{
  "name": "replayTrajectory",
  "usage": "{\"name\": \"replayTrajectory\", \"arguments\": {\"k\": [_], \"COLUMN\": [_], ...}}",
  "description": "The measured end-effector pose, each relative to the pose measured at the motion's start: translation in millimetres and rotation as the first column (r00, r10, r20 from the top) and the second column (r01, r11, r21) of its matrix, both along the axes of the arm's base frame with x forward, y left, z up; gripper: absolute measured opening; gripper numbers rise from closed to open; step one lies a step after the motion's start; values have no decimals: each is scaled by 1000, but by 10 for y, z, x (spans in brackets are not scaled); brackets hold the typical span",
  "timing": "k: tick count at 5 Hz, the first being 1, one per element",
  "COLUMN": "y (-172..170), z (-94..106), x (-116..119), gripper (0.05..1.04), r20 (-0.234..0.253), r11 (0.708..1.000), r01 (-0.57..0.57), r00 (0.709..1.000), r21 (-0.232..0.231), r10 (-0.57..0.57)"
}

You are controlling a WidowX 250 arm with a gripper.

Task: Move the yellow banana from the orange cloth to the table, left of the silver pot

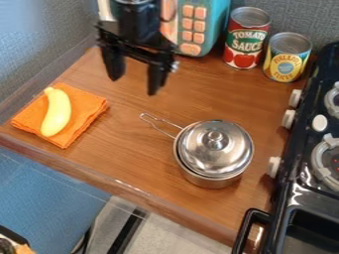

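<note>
We have our fingers (157, 77) spread and empty above the table (119, 158), so we judge nothing is grasped yet. Stoveward of them sits the metal saucepan (210, 182), lid (228, 144) on, its wire handle angled back toward them; on their other side, the banana (57, 113) lies on a folded orange cloth (83, 115). Any grasp calls for lowering first.

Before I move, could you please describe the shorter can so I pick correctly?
Start at the black stove on the right. By its top left corner, near the grey wall, stands the shorter can. Its label is yellow and blue, while the taller can beside it is red and green.
</note>
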State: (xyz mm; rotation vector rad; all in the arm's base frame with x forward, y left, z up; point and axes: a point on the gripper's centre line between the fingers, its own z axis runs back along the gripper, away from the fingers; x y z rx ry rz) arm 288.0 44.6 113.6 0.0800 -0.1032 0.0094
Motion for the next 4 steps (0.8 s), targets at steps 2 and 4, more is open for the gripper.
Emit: {"name": "replayTrajectory", "arguments": {"k": [2, 4], "y": [627, 985], "z": [-148, -308], "x": [-264, -299], "gripper": [999, 999], "r20": [56, 77], "r11": [990, 955], "r01": [-139, -293], "r00": [989, 952], "r21": [-18, -49], "r10": [140, 296]}}
